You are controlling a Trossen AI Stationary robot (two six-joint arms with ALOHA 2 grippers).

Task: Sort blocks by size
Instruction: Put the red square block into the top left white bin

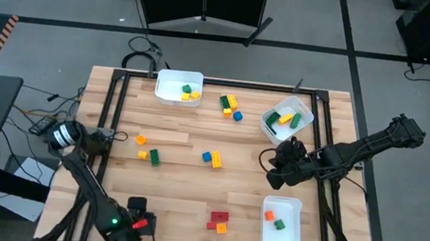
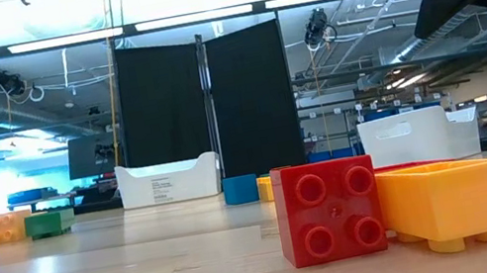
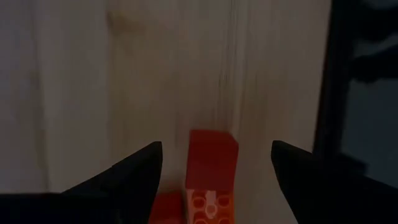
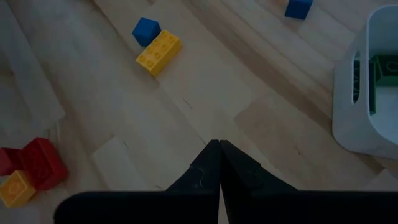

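Note:
Loose blocks lie on the wooden table: a red block [image 1: 219, 217] with an orange one [image 1: 221, 228] near the front edge, and a blue and yellow pair [image 1: 211, 158] mid-table. Level with them at the left is an orange, yellow and green group [image 1: 146, 152], and farther back a green, yellow and blue cluster [image 1: 230, 106]. My left gripper [image 1: 146, 222] hangs open over the front edge, left of the red block. In its wrist view the red block [image 3: 211, 158] shows between the spread fingers [image 3: 216, 146], untouched. My right gripper [image 1: 274, 172] is shut, with nothing in it [image 4: 219, 144], raised between the two right-hand bins.
Three white bins stand on the table, each with a few blocks. One is at the far edge [image 1: 179, 86], one tilted at the far right [image 1: 286, 120], one at the near right [image 1: 282, 224]. A dark frame [image 1: 116, 93] runs along the table's sides.

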